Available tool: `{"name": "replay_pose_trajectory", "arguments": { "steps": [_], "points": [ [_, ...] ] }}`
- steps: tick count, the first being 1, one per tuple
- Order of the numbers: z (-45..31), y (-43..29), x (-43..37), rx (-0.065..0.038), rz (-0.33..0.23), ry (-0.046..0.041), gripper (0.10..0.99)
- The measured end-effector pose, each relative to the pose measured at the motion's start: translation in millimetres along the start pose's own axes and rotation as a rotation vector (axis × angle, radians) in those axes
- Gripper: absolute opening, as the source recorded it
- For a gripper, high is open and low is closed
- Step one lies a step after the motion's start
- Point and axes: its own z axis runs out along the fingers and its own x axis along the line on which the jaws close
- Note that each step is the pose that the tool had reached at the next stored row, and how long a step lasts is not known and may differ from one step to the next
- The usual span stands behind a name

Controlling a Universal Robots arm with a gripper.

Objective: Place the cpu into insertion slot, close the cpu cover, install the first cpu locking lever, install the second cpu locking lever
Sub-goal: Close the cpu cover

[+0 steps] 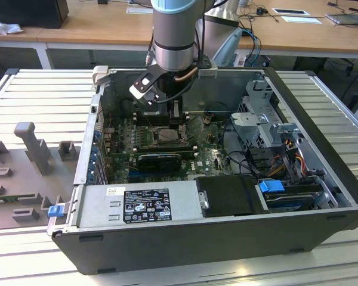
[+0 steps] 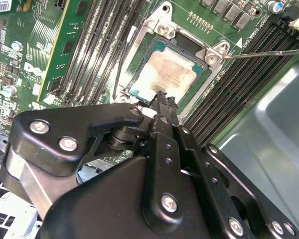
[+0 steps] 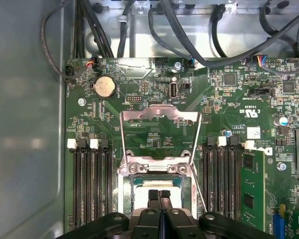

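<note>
Currently the cpu (image 2: pixel 162 74) lies flat in the insertion slot (image 3: pixel 154 168), near the exterior view's centre. The gripper (image 3: pixel 159 195), fingers closed together and empty, hangs at the chip's edge. The cpu cover (image 3: pixel 159 114) stands raised. Risk: sideways fingertip contact skews the chip and damages socket pins.

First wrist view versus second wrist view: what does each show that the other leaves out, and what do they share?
First wrist view: the cpu cover standing open at the edge of the insertion slot, a round coin battery and black cables along the board's edge. Second wrist view: nearly the whole pale top of the cpu lying flat in the slot, plus the black linkage of the gripper close up. In both wrist views: the gripper's shut fingers, tips over the cpu's edge, and long black memory slots on either side.
</note>
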Motion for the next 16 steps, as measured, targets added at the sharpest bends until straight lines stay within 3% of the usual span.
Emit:
{"name": "replay_pose_trajectory", "arguments": {
  "steps": [16],
  "points": [
    [-2.8, 0.2, 0.8, 0.000, 0.000, -0.0001, 0.106]
  ]
}}
